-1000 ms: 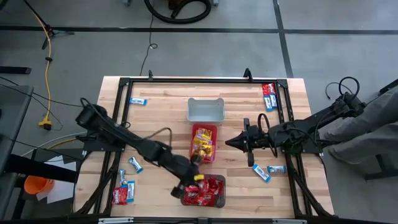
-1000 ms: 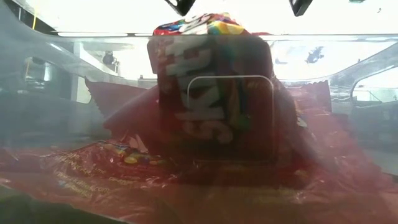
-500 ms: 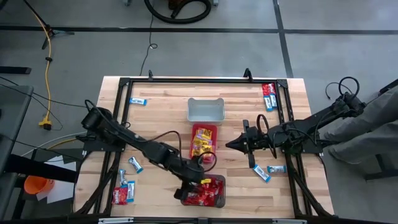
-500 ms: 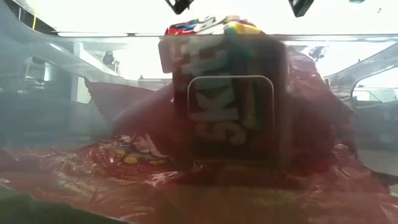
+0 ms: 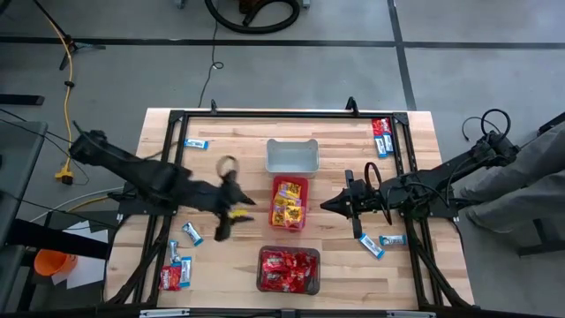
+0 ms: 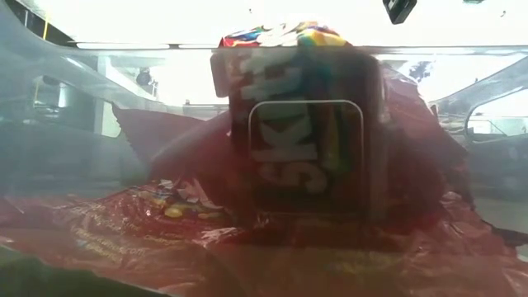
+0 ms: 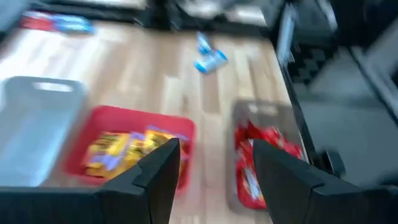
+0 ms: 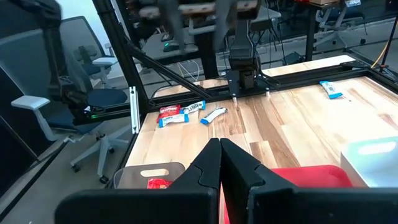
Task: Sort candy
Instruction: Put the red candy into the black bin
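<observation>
Several loose candy packets remain at the left edge of the tabletop (image 5: pixel 221 132): a red packet (image 5: pixel 169 278) with blue-and-white packets (image 5: pixel 192 233) just beside it, and one more blue-and-white packet (image 5: pixel 195 144) near the far left corner. Treat these as your next targets. The left pincer (image 5: pixel 231 210) hovers over bare wood between those packets and the pink bin (image 5: pixel 289 202); its fingers stand apart and hold nothing. Bring it down over a single packet, fingers straddling the short sides, and close only once both tips rest on the wood. Match colour to bin: yellow packets lie in the pink bin, red ones fill the dark bin (image 5: pixel 288 269) at the near edge, and the grey bin (image 5: pixel 291 155) shows no contents. On the right, the right pincer (image 5: pixel 325 204) waits just beside the pink bin, fingers fully together and empty. More blue-and-white packets (image 5: pixel 380 243) lie near it, and red ones (image 5: pixel 381 132) at the far right corner.
</observation>
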